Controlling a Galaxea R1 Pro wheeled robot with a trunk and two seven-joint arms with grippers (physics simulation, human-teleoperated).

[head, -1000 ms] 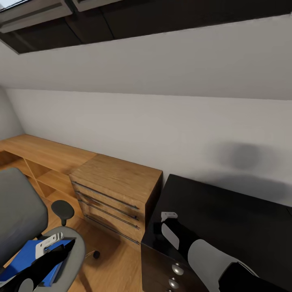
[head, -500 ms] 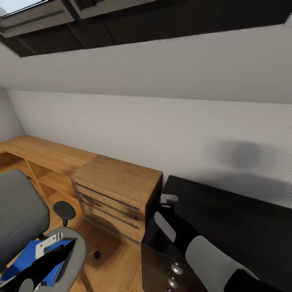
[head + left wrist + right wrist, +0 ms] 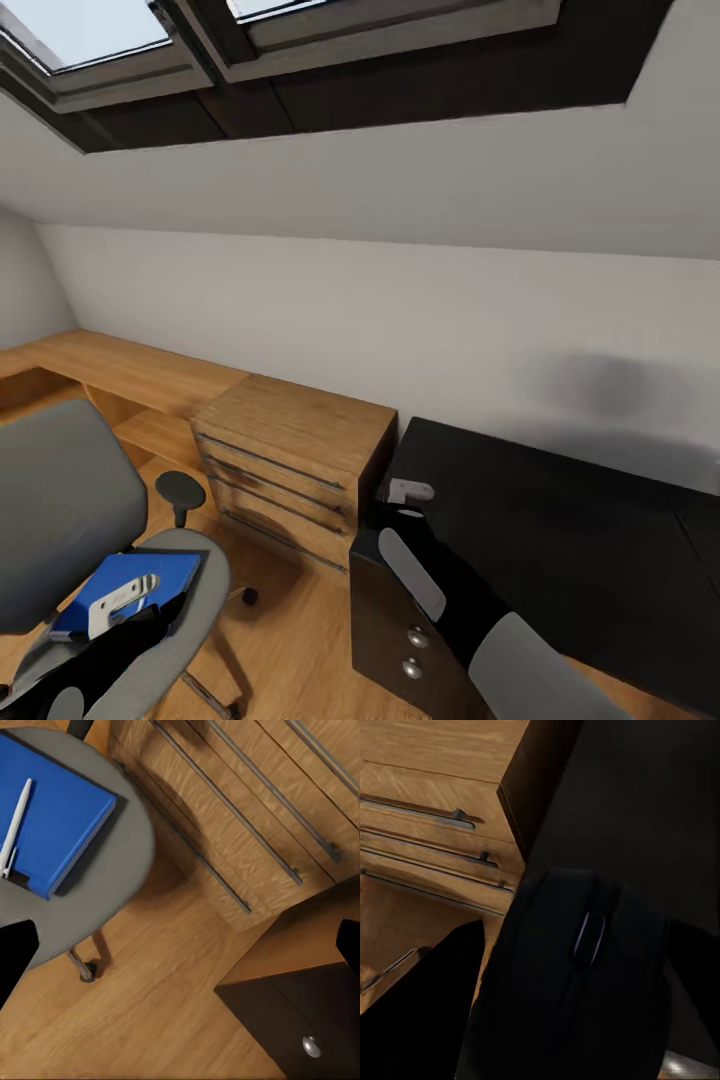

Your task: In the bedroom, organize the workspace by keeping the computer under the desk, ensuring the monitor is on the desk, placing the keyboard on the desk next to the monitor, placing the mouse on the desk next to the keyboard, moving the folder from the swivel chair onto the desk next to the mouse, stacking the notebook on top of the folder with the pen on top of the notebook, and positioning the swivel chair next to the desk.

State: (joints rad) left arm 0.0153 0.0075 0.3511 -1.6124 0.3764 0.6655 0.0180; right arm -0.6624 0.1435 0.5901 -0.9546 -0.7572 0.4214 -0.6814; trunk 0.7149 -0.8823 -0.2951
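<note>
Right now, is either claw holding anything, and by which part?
The right claw holds the black mouse by its two sides, above the black desk. The left claw is open and empty, over the floor.

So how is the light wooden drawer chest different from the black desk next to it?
The light wooden drawer chest has a pale, grainy top, while the black desk is dark and plain. The chest has long thin bar handles; the desk's drawers have small round silver knobs. The chest's top sits a bit higher than the desk's. Both stand against the white wall, side by side, and both have drawers.
</note>
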